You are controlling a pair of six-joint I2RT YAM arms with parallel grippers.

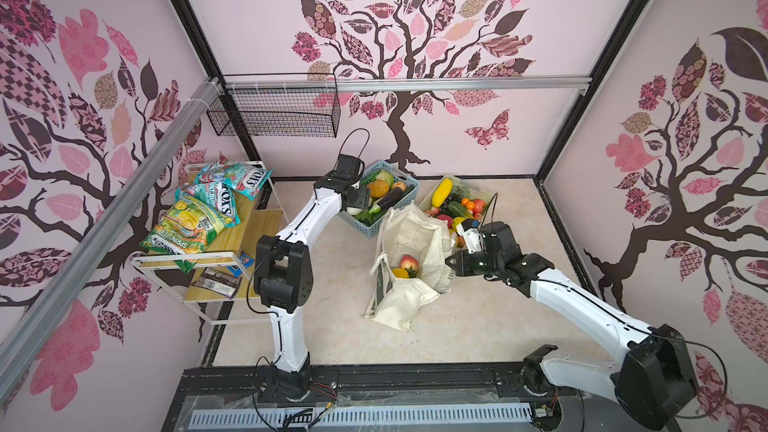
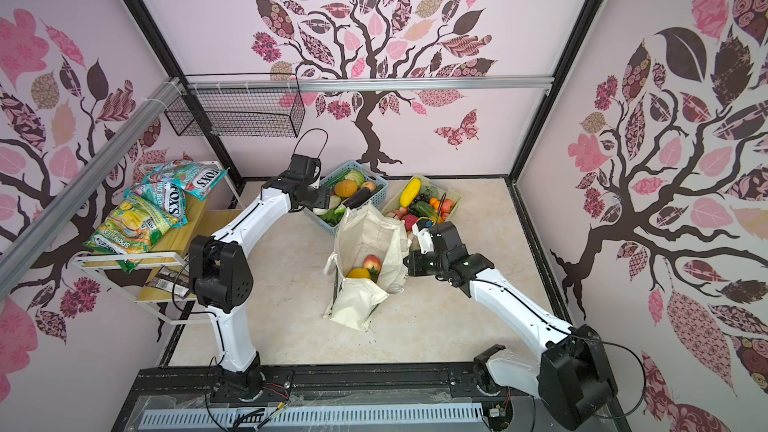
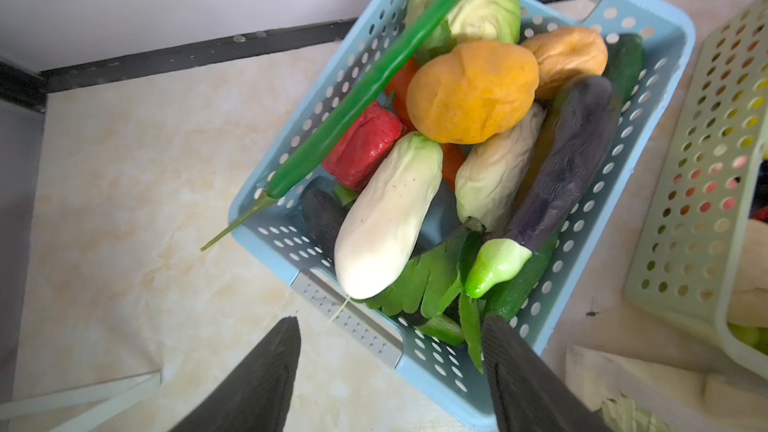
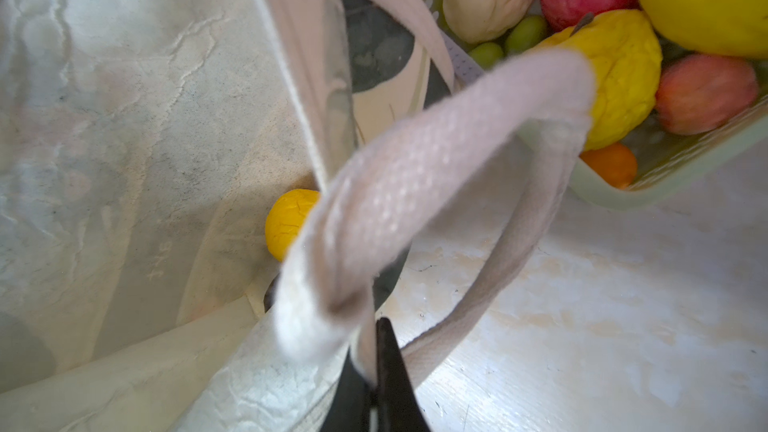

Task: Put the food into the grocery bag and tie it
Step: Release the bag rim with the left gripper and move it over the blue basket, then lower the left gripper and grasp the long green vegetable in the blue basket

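The cream grocery bag (image 1: 415, 238) (image 2: 370, 238) stands open mid-floor, and a red-yellow apple (image 1: 409, 262) and a yellow fruit (image 1: 400, 273) lie inside it. More food fills the light blue basket (image 3: 436, 367): a white radish (image 3: 386, 218), an orange lump (image 3: 469, 93) and a purple eggplant (image 3: 565, 160). My left gripper (image 3: 390, 320) (image 1: 358, 201) hangs open and empty over that basket's near corner. My right gripper (image 4: 374, 338) (image 1: 451, 261) is shut on the bag's cream strap (image 4: 415, 168) at the bag's right side. A yellow fruit (image 4: 286, 222) shows inside the bag.
A pale green basket (image 4: 648, 193) (image 3: 706, 184) of fruit stands right behind the bag, touching it. A wooden shelf (image 1: 232, 238) with snack packets (image 1: 195, 222) is at the left. A black wire basket (image 1: 274, 112) hangs on the back wall.
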